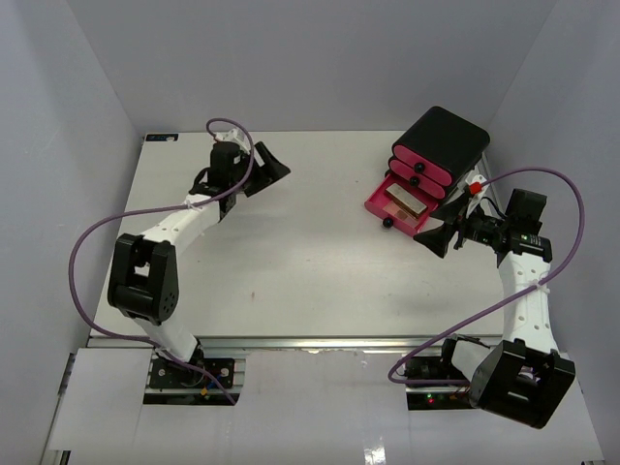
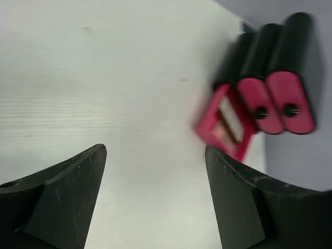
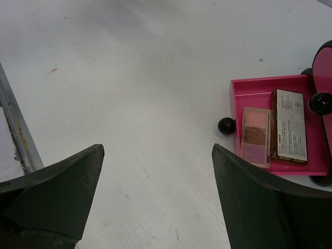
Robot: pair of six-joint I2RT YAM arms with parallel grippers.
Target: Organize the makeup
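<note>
Hanging over the far-left part of the table [image 1: 310, 271], the left gripper [image 1: 271, 167] has its fingers spread wide w/ nothing btwn them, and only bare tabletop lies below. The right gripper [image 1: 438, 237] sits on the opposite side, near the front of the black box [image 1: 448, 134], fingers also wide apart and holding nothing. The box's bottom pink drawer [image 3: 264, 81] is pulled out toward the table's middle, its black knob [image 3: 226, 125] at the front. The two drawers above look shut. Inside the open drawer are two makeup pcs lying flat, side by side: a tan-pink eyeshadow palette [image 3: 255, 136] nearer the knob and a brown rectangular case [image 3: 289, 126] just beside it, label side up. Can't tell if they touch. One end of the drawer is bare pink.
</note>
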